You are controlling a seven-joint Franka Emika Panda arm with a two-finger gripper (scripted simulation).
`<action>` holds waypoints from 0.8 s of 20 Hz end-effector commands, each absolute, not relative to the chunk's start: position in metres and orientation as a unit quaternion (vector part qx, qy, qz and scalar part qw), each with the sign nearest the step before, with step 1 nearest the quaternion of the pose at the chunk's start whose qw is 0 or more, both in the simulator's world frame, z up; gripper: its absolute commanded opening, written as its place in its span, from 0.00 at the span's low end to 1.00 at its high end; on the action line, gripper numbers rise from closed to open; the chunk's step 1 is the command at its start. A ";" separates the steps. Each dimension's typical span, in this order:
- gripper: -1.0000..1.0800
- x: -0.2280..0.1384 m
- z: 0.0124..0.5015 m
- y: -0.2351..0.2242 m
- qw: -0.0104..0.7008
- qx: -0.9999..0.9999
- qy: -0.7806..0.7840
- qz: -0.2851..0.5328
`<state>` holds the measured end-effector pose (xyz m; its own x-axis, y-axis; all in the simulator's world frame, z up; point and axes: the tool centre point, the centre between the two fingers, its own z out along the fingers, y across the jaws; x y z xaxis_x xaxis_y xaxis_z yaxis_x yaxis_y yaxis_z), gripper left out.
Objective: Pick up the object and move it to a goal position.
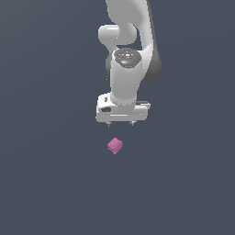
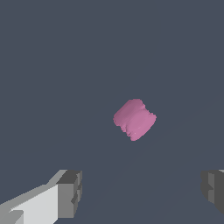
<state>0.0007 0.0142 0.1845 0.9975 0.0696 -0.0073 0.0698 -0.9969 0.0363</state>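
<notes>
The gripper [image 1: 120, 123] is hovering with fingers [image 2: 70, 192] spread apart, holding nothing. The block [image 1: 115, 145] is lying just ahead of the gripper, apart from it, turned askew. Risk: a misaligned descent is liable to clip a corner and knock the block away. Nothing else is showing near the block; nothing is obstructing.

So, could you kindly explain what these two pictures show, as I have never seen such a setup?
Both are simulator renders of one white robot arm. The exterior view looks at the scene from off the arm; the wrist view comes from a camera on the arm's wrist, looking past its grey-tipped fingers. The white two-fingered gripper is open and holds nothing. On the plain dark grey surface lies a small pink-magenta, bumpy-edged cube-like block, apart from the gripper. That block is what the arm should pick up.
</notes>
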 end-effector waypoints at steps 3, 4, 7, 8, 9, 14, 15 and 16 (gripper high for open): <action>0.96 0.001 0.185 0.016 0.018 0.999 0.036 -0.004; 0.96 0.000 0.186 0.017 0.017 0.999 0.037 -0.004; 0.96 -0.001 0.189 0.026 0.014 0.999 0.042 -0.008; 0.96 -0.001 0.190 0.029 0.013 0.999 0.044 -0.010; 0.96 -0.002 0.191 0.032 0.012 0.999 0.045 -0.011; 0.96 -0.003 0.193 0.036 0.011 0.999 0.044 -0.012; 0.96 -0.002 0.193 0.035 0.012 0.999 0.044 -0.012; 0.96 -0.002 0.192 0.035 0.012 0.999 0.046 -0.012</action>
<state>-0.0023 0.0353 0.1926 0.9957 0.0899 -0.0244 0.0904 -0.9957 0.0220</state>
